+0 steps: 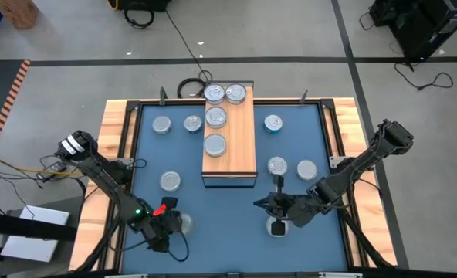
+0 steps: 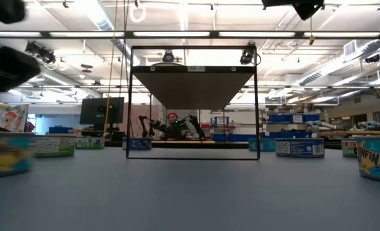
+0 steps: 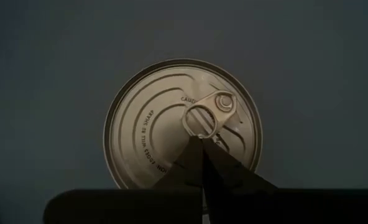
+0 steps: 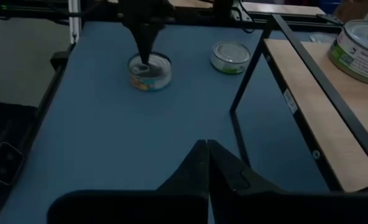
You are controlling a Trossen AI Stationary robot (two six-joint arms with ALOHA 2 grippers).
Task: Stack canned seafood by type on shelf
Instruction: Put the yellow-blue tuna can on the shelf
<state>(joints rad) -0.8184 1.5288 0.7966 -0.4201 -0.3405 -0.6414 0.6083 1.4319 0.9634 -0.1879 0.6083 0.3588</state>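
- In the high view the shelf stood upper centre on the blue surface, long side running up and down the frame.
- Four tins lay on the shelf: two side by side at its top end, two more in a line below them on its left half.
- Loose tins sat on the surface: two left of the shelf near the top, one at mid left, one with teal sides to the upper right, and a pair right of the shelf's lower end.
- The left gripper was at the lower left. In its wrist view the jaws were closed, tips together and pinching the ring pull of a silver-lidded tin directly beneath them.
- The right gripper was at lower centre, below the shelf's lower right corner. Its wrist view showed the jaws shut and empty over bare blue surface, with the shelf's edge at that picture's right and the left arm's tin farther off at upper left.
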